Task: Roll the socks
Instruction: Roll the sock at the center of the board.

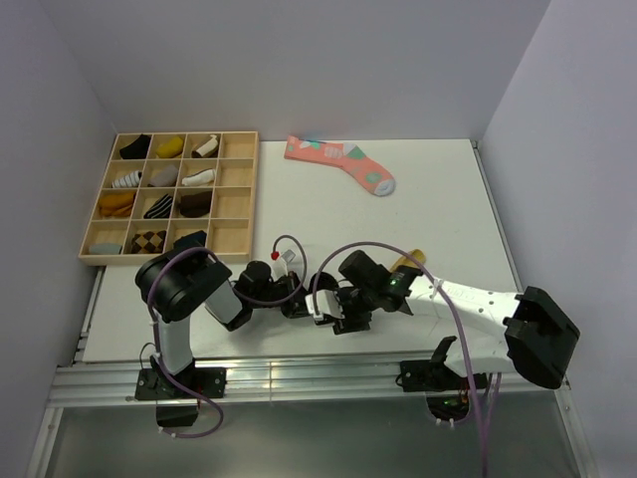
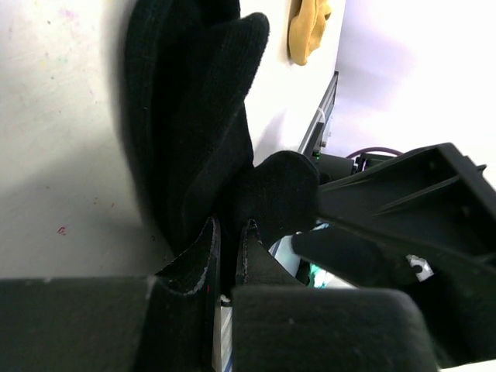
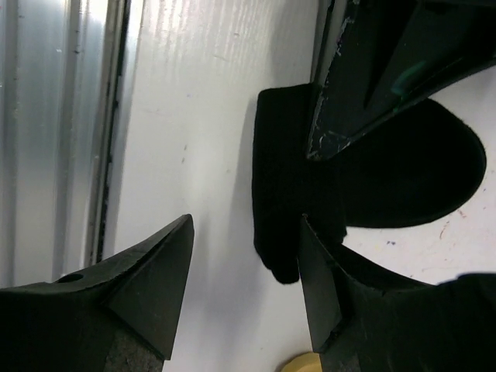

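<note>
The black sock lies folded on the white table near the front edge. My left gripper is shut on a fold of it. In the top view both grippers meet over it and hide most of it. My right gripper is open just beside the left one; its right finger rests at the edge of the black sock and its left finger is over bare table. The mustard-tan sock lies just behind the right wrist, untouched; it also shows in the left wrist view.
A wooden tray with rolled socks in its compartments stands at the back left. A long pink patterned sock lies at the back centre. The table's metal front rail runs close to my right gripper.
</note>
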`<state>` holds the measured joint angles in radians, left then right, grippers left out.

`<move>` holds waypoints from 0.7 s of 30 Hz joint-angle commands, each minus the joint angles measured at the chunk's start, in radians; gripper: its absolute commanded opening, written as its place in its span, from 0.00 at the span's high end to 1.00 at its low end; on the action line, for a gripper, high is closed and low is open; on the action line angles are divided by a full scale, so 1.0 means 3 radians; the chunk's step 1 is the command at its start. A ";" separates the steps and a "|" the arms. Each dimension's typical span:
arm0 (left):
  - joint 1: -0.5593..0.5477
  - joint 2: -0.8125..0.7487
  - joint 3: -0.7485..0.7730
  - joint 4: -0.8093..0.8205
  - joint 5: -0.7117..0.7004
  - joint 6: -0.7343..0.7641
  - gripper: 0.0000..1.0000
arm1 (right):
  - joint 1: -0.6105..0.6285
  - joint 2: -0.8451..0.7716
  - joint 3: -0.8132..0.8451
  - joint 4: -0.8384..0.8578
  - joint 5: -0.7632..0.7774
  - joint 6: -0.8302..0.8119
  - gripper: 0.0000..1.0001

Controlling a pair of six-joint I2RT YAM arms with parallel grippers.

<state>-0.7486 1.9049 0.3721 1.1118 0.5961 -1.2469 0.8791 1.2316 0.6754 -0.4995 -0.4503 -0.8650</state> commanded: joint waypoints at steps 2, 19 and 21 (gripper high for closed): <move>-0.0025 0.0093 -0.0110 -0.0623 0.0033 0.0091 1.00 | 0.0173 0.0133 -0.0063 0.0504 0.0375 0.0035 0.37; -0.0020 -0.0112 -0.0008 -0.1006 0.0130 0.0275 1.00 | 0.0107 0.0150 0.0101 0.0505 0.0643 0.0087 0.38; -0.0020 -0.0096 -0.0008 -0.1011 0.0135 0.0285 1.00 | 0.0046 -0.0004 0.0147 0.0337 0.0591 0.0081 0.37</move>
<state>-0.7429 1.8599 0.3943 0.9817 0.6174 -1.2373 0.9188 1.3144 0.6941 -0.3614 -0.2714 -0.8288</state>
